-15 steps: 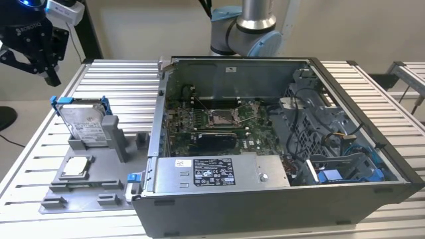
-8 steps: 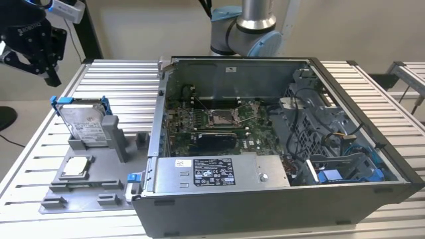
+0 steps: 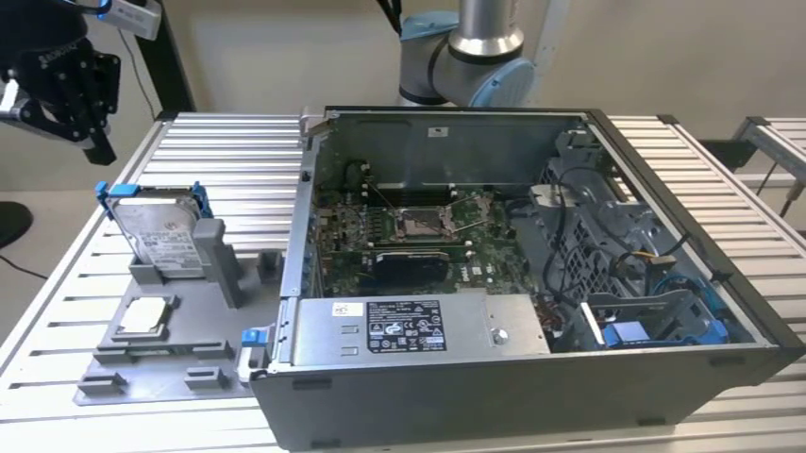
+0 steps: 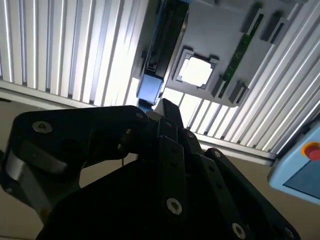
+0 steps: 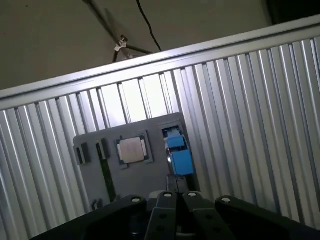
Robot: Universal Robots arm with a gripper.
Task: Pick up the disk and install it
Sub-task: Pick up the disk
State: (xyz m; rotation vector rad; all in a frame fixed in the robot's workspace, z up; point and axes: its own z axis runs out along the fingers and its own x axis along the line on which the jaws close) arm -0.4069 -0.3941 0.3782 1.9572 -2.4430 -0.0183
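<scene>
A ribbed aluminium bench [image 3: 214, 151] with long parallel slats stands before a plain cream wall [image 3: 277, 47] in the exterior view. A second slatted metal bench [image 3: 779, 142] sits just beyond it at the exterior view's right edge. A pale beige floor [image 3: 51, 203] lies off the exterior view's left. In the first wrist view, the bench's slats [image 5: 260, 100] catch bright glare and a thin black cable [image 5: 148, 27] trails over the dull tan floor [image 5: 60, 35] beyond the bench's edge. In the second wrist view, light glints hard off the slats [image 4: 60, 50].
</scene>
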